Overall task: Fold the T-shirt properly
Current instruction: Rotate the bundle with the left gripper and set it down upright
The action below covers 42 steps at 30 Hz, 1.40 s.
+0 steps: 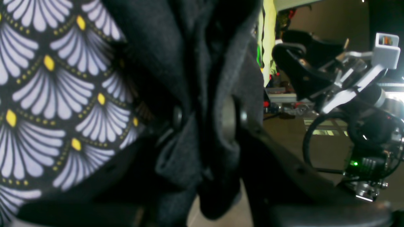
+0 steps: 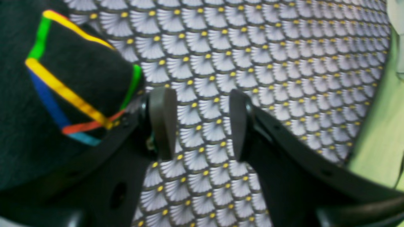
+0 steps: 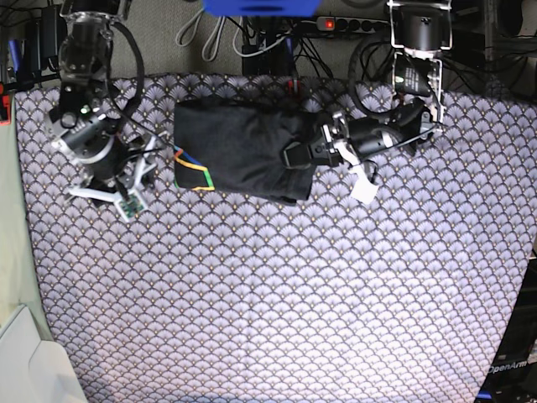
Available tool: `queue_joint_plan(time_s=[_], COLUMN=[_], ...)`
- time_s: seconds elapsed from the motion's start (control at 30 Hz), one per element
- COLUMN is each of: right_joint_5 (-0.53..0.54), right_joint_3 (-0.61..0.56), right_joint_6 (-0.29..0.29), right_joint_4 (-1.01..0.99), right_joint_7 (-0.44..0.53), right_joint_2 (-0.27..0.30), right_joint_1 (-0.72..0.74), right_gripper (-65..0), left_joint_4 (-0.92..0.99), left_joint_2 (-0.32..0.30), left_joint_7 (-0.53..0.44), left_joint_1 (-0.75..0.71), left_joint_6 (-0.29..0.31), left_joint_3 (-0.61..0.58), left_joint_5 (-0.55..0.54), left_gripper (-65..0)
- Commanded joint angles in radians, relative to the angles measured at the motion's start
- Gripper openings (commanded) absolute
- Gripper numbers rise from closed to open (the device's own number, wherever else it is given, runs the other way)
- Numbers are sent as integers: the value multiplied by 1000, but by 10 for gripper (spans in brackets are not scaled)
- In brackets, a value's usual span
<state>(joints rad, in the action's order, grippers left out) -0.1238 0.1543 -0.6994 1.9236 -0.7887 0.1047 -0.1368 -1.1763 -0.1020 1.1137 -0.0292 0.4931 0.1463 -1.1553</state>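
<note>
The T-shirt (image 3: 239, 147) lies as a dark, partly folded bundle at the back middle of the table, its coloured outline print (image 3: 191, 170) at its left end. My left gripper (image 3: 295, 155) is at the shirt's right edge. In the left wrist view it (image 1: 205, 119) is shut on a bunched fold of the dark T-shirt (image 1: 186, 63). My right gripper (image 2: 202, 124) stands open over bare tablecloth, with nothing between its fingers. The T-shirt's printed corner (image 2: 79, 78) lies just to its left in the right wrist view. In the base view my right gripper (image 3: 144, 166) sits just left of the shirt.
The fan-patterned purple-white tablecloth (image 3: 277, 285) covers the whole table. A pale green surface (image 3: 13, 243) and a white box (image 3: 29, 361) lie beyond the left edge. Cables and a power strip (image 3: 352, 23) run along the back.
</note>
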Motion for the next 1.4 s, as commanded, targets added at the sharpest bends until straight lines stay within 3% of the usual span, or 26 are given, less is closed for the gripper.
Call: queue_joint_plan(time_s=[0.0,0.3,0.43,0.53,0.9,1.13,1.37], right_joint_5=[13,13,14,13,14,17,19], right_joint_3=[9,49,55,55,143,247,373], right_joint_6=[1,1,1,1,1,1,1], right_joint_4=[27,38,40,40,44,44,44], right_joint_7=[24,21,22,22,22,24,24], right_joint_2=[7,7,7,8,8,5,3], right_joint_1=[10,7,-4,-4,6,29,52], right_gripper=[-370,-370,-370,-370,-370,-370,-370], left_joint_4=[16,-12,-57,-69,-69,-58,-57], left_joint_2=[6,18,20,17,-55,-55,-2], left_joint_7=[6,6,6,6,7,16,7], left_joint_1=[-7,45,76,120,303,430,547], left_joint_6=[-46,-61,-198,-265,-385,-413,-405], left_joint_3=[-4,-49,-115,-167,-354,-537,-727], left_joint_5=[59,61,61,61,64,263,464], left_gripper=[-650,-646,-646,-646,-646,-646,-646])
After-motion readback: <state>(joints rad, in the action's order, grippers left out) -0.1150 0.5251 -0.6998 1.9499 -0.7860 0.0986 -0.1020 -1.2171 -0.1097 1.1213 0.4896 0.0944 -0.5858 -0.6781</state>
